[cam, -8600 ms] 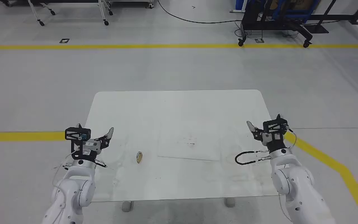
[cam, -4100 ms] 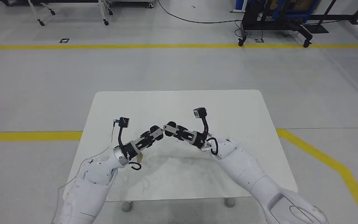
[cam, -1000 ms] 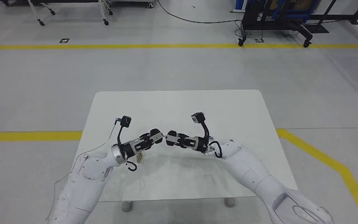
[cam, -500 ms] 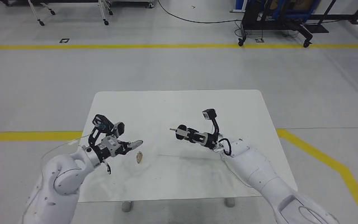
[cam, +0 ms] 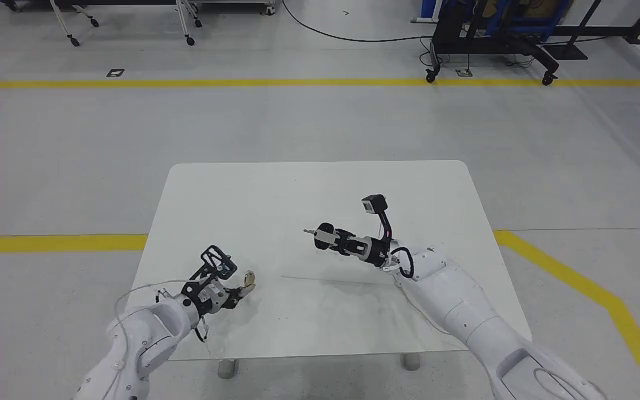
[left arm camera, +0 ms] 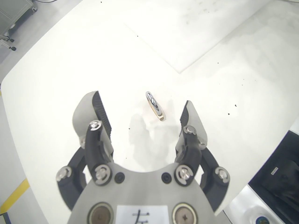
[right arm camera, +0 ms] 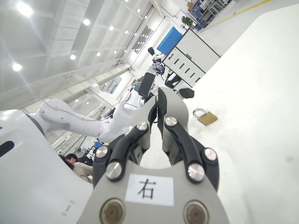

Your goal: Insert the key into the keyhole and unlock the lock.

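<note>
A small brass padlock (cam: 248,281) with a silver shackle rests on the white table (cam: 300,190) near its front left. It stands on edge (left arm camera: 155,106) just beyond my left gripper (left arm camera: 140,99), which is open low over the table (cam: 232,290) with nothing between its fingers. My right gripper (cam: 318,237) hangs above the table's middle, fingers pressed together (right arm camera: 158,92). A thin pale tip, apparently the key (cam: 307,232), sticks out of it. From the right wrist, the padlock (right arm camera: 205,117) lies farther off on the table.
A thin white mat (cam: 335,262) lies flat on the middle of the table, its corner (left arm camera: 179,71) close to the padlock. The table's front edge runs some way behind my left gripper. Carts and a dark stand sit on the floor far behind.
A second ago both grippers met tip to tip over the table. They have parted: the left arm swung back and sank behind the padlock, open. The right has held still for half a second.
</note>
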